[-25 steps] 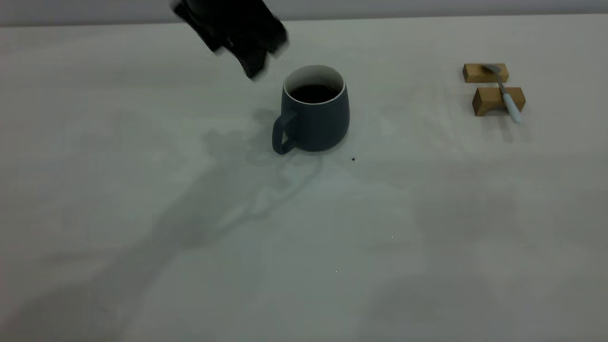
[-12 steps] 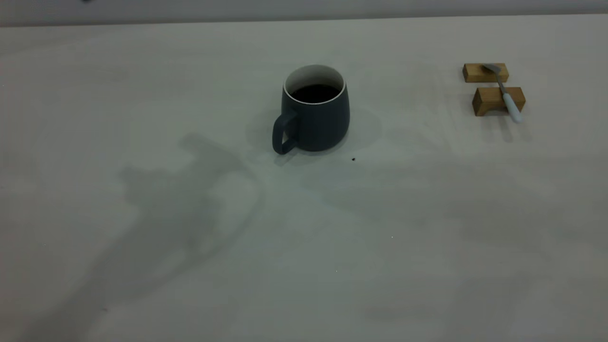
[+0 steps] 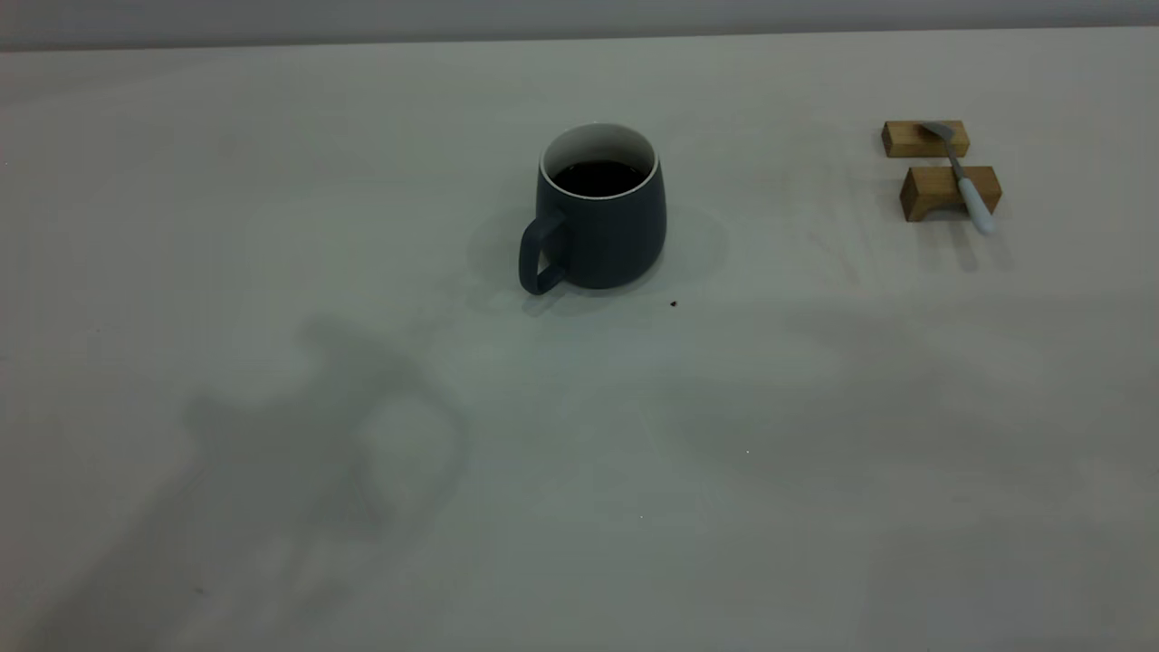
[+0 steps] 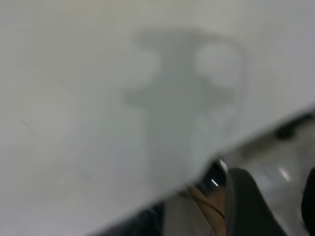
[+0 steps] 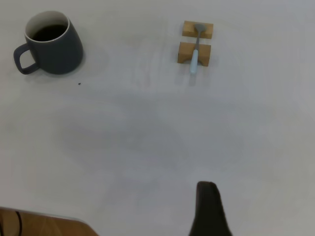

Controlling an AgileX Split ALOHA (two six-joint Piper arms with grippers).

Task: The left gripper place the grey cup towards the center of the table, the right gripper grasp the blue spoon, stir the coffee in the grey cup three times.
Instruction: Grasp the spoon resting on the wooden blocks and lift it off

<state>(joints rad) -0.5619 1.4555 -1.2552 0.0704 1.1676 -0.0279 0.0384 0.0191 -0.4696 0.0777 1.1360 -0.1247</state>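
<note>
Overhead, shadows fall across the pale table (image 3: 815, 543) around the grey cup (image 3: 602, 226); the left gripper's jaws are partly open, the right's are open.

Left gripper (image 4: 268, 206) gone from exterior view.

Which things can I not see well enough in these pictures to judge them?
- Left gripper: two blurred dark fingers show at the left wrist view's edge; how far open is unclear.
- Right gripper: one finger tip shows, the rest is cut off by the right wrist view's edge.
- Both arms: outside the exterior view.
- Blue spoon bowl: too small to tell its shape.
- Coffee depth: hidden by the grey cup wall.
</note>
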